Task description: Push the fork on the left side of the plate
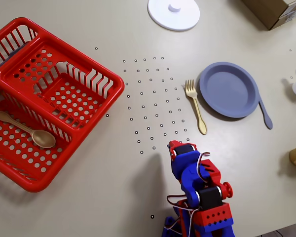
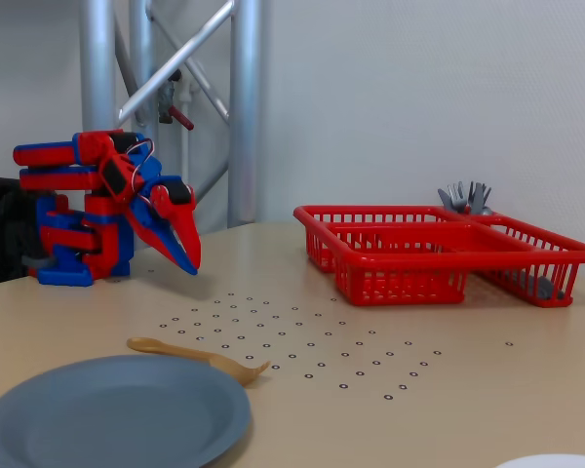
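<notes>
1. I'm seeing the gripper (image 2: 190,261) hanging nose-down above the table (image 1: 113,197), its fingers pressed together and gripping nothing.
2. The fork (image 1: 195,105) is lying just beside the plate (image 1: 229,89), on its left in the overhead view, tines pointing away from the arm.
3. I'm noting a red basket (image 1: 44,98) sitting well apart.

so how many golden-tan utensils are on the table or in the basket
2: the fork lies just left of the plate in the overhead view; the spoon lies in the red basket. Grey utensils at the basket's far end are excluded.
</notes>
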You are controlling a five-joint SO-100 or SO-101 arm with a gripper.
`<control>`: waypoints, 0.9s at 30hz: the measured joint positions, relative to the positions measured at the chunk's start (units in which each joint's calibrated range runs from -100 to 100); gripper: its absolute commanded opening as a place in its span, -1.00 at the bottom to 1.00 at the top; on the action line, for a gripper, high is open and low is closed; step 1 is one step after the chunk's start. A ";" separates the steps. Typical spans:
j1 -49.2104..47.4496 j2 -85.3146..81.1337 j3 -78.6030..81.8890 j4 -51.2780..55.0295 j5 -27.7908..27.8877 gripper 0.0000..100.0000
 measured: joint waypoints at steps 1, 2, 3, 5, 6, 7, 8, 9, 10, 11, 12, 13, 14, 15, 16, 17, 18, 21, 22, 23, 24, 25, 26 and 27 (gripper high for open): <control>0.00 0.00 0.00 0.00 0.00 -1.00; 0.00 0.00 0.00 0.00 0.00 -1.00; 0.00 0.00 0.00 0.00 0.00 -1.00; 0.00 0.00 0.00 0.00 0.00 -1.00; 0.00 0.00 0.00 0.00 0.10 -1.00; 0.00 0.00 0.00 0.00 0.39 -1.00; 0.00 0.00 0.00 0.00 0.39 -1.00; 0.00 0.00 0.00 0.00 0.39 -1.00; 0.00 0.00 0.00 0.00 0.39 -1.00; 0.00 0.00 0.00 0.00 0.39 -1.00; 0.00 0.00 0.00 0.00 0.39 -1.00; 0.00 0.00 0.00 0.00 0.39 -1.00; 0.00 0.00 0.00 0.00 0.39 -1.00; 0.00 0.00 0.00 0.00 0.39 -1.00; 0.00 0.00 0.00 0.00 0.39 -1.00; 0.00 0.00 0.00 0.00 0.39 -1.00; 0.00 0.00 0.00 0.00 0.39 -1.00; -1.09 0.00 0.00 0.00 0.44 -1.00; -0.73 0.00 0.00 0.00 0.63 -1.00; -0.55 1.80 -0.63 0.08 1.22 -1.00; -0.55 4.58 -1.45 0.24 1.56 -1.00; -0.55 8.42 -2.98 0.24 1.86 -1.00; -0.09 13.89 -5.97 0.32 2.05 -1.00; 1.18 17.81 -9.76 0.64 2.05 -1.00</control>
